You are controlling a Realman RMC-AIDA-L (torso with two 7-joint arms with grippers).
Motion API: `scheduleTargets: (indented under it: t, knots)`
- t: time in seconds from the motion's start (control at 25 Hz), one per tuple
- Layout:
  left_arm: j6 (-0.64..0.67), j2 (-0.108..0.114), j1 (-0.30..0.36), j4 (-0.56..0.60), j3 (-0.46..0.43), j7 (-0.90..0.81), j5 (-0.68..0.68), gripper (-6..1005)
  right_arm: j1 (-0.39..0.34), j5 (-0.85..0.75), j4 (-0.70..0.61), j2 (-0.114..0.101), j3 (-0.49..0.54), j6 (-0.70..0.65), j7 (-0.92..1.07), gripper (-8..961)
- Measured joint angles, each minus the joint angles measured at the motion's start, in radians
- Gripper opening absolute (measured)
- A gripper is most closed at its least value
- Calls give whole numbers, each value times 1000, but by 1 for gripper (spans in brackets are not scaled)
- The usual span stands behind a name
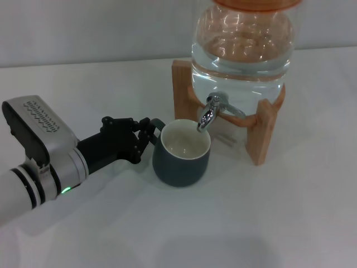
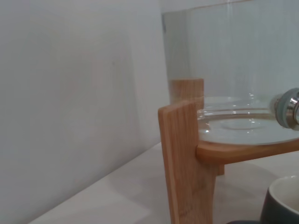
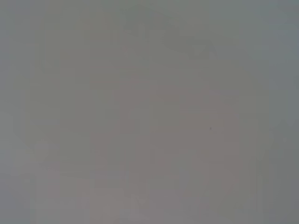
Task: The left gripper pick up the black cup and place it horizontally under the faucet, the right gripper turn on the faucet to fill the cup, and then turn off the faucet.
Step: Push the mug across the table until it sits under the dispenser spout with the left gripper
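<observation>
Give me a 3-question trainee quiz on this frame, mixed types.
1. True or false: the black cup stands upright on the table.
2. What sits directly above the cup's opening?
3. The left gripper is at the cup's: A) handle side B) rim C) far side.

Key:
1. True.
2. The faucet spout of the glass jar.
3. A. The right gripper is not in view.

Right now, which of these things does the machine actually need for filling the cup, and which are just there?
Needed for the job:
- black cup, upright under the spout
- faucet
- glass water jar carrying the faucet
- left gripper, at the cup's handle
- right gripper, not in view

Just there:
- wooden stand holding the jar
- white table
</observation>
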Motion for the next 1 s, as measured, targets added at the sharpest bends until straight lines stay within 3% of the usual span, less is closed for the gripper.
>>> scheduleTargets:
  t: [1.0]
  knots:
    - [0,0,-8,1,15,6,-16,108,8,0,0,-3,-1,-2,-11,840]
